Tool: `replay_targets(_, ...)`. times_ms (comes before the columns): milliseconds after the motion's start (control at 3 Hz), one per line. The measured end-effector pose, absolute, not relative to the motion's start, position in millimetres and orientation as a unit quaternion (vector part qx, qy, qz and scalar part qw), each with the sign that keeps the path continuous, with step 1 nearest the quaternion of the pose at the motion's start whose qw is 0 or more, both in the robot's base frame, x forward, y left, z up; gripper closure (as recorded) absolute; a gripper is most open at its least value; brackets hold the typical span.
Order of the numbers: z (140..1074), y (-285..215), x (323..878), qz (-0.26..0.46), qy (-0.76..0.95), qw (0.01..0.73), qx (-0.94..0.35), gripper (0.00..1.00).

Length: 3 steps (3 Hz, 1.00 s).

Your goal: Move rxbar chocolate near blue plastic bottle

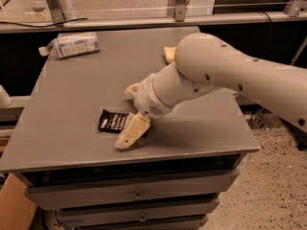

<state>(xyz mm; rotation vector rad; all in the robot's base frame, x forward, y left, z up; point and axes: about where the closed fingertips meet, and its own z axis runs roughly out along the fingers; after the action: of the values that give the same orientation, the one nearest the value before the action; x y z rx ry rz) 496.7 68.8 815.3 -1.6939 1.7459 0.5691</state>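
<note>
Your hand (130, 134) is low over the right end of the rxbar chocolate (112, 121), near the front of the worktop (72, 90), likely placed for pickup. Whether it grips, you cannot tell. The blue plastic bottle (72, 44) lies well apart, far-left.

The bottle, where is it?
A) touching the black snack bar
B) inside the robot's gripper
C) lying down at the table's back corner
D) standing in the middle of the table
C: the blue plastic bottle lies on its side at the table's far corner, well apart from the rxbar chocolate, where the gripper is low over the bar's right end.
</note>
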Motion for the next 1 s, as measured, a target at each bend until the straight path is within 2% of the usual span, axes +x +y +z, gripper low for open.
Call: replay_targets(1000,815.4,67.0,495.3,0.214,0.669,0.311,-0.64,0.86)
